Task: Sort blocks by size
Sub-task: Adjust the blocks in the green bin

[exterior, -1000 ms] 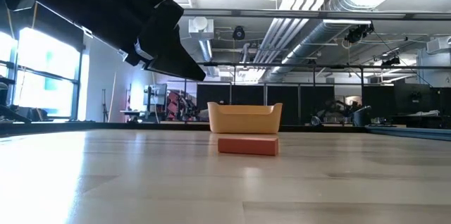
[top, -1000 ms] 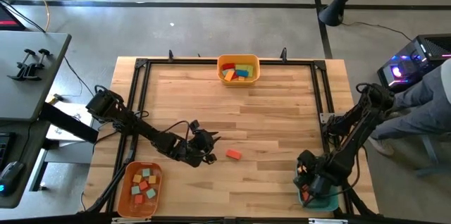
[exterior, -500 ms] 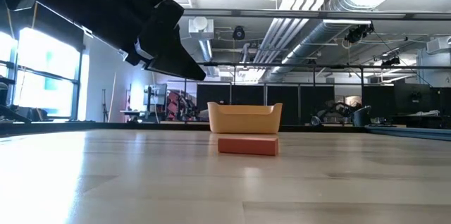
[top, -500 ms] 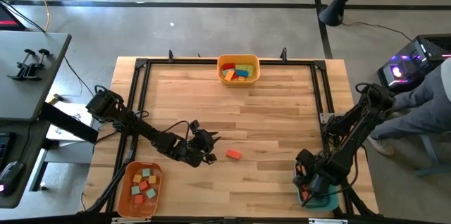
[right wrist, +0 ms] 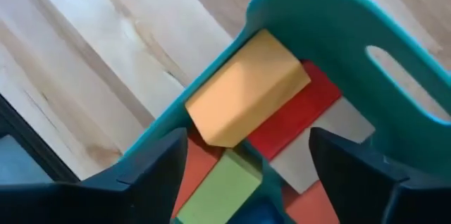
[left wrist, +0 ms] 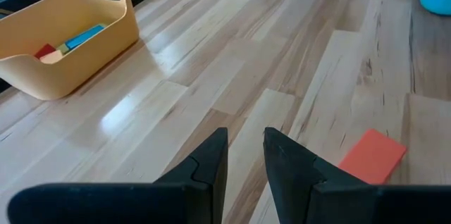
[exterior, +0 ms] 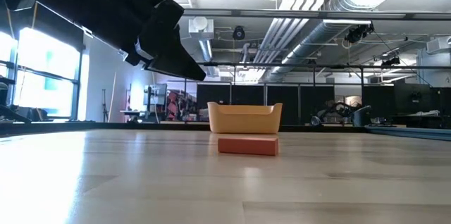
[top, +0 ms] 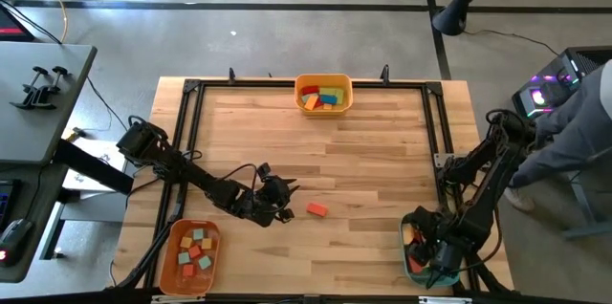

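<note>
Change: the right gripper (top: 442, 258) is wider open and slightly higher over the teal bin (right wrist: 320, 23) than a second ago.

Right gripper: its fingers (right wrist: 151, 171) are spread wide and carry nothing. Directly beneath and between them lie the bin's blocks: a yellow-orange block (right wrist: 246, 97) on top, a red block (right wrist: 299, 111) touching it, a green block (right wrist: 222, 189) closer to the wrist.

Meaning (a judgement): this looks like the end of a drop-off, the yellow-orange block being a likely fresh arrival, so the right arm is free for another pick.

Left gripper (left wrist: 245, 155): fingers nearly pressed together with a thin gap, pinching nothing, hovering above the wood. It has not moved across the second.

Loose block: an orange block (top: 316, 209) lies flat on the table (top: 373, 161), just beside the left gripper's tips and a little ahead of them, not touching (in the left wrist view it shows at (left wrist: 373, 156)). It is the only block seen outside a bin.

Other bins: the yellow bin (top: 323, 94) is well ahead of the left gripper at the far edge, holding several blocks; the orange bin (top: 191, 256) is behind it near the left arm's base, holding small cubes.

Progress (a judgement): nearly done, one block left to place.

Next: the left gripper needs to open and shift sideways over the orange block before closing.
</note>
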Controlling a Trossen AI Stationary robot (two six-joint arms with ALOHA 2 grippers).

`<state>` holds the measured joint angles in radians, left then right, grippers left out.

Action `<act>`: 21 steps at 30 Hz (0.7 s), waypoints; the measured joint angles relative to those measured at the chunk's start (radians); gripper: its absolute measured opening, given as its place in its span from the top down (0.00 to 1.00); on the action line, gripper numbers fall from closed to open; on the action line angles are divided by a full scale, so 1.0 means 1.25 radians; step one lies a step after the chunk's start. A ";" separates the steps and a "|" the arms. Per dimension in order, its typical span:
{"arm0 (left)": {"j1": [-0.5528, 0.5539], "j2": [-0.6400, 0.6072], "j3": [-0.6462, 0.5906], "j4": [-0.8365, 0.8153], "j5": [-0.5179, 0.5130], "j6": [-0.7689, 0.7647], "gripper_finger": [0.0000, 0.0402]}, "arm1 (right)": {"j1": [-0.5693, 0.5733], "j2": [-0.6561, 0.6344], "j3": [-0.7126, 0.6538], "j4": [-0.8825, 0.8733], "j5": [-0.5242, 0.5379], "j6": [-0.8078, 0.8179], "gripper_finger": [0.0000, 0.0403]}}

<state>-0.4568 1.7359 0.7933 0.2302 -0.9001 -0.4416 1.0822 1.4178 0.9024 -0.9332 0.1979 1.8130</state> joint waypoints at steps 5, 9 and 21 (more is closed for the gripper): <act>0.000 0.000 0.000 0.005 0.000 0.000 0.81 | -0.002 0.000 0.000 -0.025 0.044 0.003 0.39; 0.000 0.000 0.000 0.005 0.000 0.000 0.81 | -0.019 0.000 0.000 -0.044 0.066 0.003 0.51; 0.000 0.000 0.000 0.005 0.000 0.000 0.81 | -0.044 0.039 -0.001 -0.042 0.020 -0.013 0.67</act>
<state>-0.4568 1.7359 0.7933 0.2368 -0.9001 -0.4419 1.0271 1.4671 0.9016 -0.9858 0.2223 1.7972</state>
